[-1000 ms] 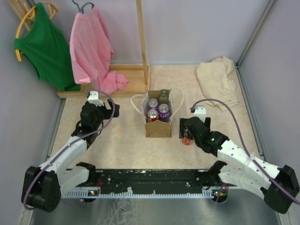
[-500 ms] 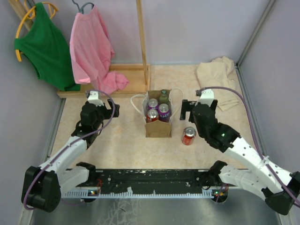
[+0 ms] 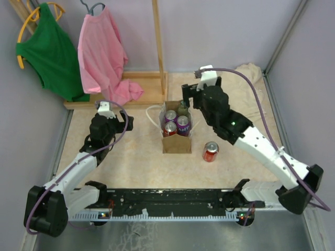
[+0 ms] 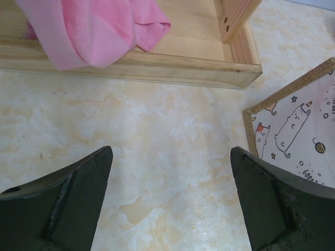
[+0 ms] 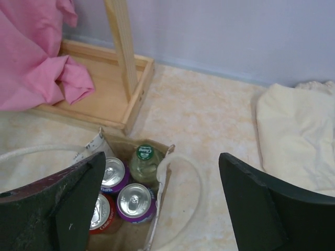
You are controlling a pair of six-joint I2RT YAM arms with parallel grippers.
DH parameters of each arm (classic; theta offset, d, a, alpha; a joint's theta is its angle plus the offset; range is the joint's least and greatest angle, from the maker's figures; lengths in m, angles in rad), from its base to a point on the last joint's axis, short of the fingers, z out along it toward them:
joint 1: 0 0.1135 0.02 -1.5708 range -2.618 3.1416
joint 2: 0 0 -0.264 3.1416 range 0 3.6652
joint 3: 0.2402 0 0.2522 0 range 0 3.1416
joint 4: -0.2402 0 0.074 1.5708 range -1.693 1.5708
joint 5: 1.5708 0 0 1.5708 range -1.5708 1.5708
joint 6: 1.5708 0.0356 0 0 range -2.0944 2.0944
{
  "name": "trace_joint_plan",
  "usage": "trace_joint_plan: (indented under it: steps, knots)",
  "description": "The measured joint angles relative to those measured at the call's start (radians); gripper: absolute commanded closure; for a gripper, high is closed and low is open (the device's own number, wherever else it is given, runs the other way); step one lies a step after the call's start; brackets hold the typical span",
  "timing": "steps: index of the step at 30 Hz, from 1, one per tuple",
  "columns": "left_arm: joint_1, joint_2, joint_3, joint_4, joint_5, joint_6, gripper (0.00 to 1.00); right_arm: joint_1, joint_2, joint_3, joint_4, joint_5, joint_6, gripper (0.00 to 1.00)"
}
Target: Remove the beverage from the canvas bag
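Note:
The tan canvas bag (image 3: 177, 142) stands mid-table with white rope handles (image 3: 152, 116). It holds two purple cans (image 3: 182, 123), a red can (image 3: 169, 129) and a green-capped bottle (image 3: 182, 106). Another red can (image 3: 211, 151) stands on the table right of the bag. My right gripper (image 3: 188, 97) is open and empty above the bag's far right corner. In the right wrist view the gripper (image 5: 161, 162) frames the bottle (image 5: 145, 159) and a purple can (image 5: 134, 201). My left gripper (image 3: 123, 122) is open and empty left of the bag, over bare table (image 4: 171, 151). The bag's printed side (image 4: 293, 125) shows at the right of the left wrist view.
A wooden rack base (image 3: 131, 89) with an upright post stands behind the bag. A pink garment (image 3: 102, 52) and a green one (image 3: 47, 47) hang at back left. A pale beige cloth (image 3: 243, 89) lies at back right. Walls close both sides.
My right gripper has left the red can standing right of the bag and moved up, back and left to over the bag. The left arm has not moved.

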Motion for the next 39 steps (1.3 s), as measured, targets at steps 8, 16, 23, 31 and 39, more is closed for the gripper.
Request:
trace_joint_plan:
  steps: [8,16,23,31,39]
  knots:
    - [0.000,-0.008,0.000,0.000,-0.011,-0.003,0.00,0.000,0.227,0.081,-0.082,-0.138,-0.035,0.25]
    - [0.000,-0.009,0.000,0.000,-0.019,-0.003,0.00,0.000,0.351,0.082,-0.149,-0.265,-0.051,0.29]
    - [0.000,-0.009,0.000,0.000,-0.023,-0.003,0.00,0.000,0.381,0.055,-0.169,-0.300,-0.064,0.35]
    - [0.000,-0.008,0.000,0.000,-0.024,-0.003,0.00,-0.020,0.389,-0.010,-0.196,-0.333,-0.051,0.29]
    - [0.000,-0.002,0.000,0.000,-0.023,-0.003,0.00,-0.040,0.396,-0.024,-0.199,-0.339,-0.038,0.25]
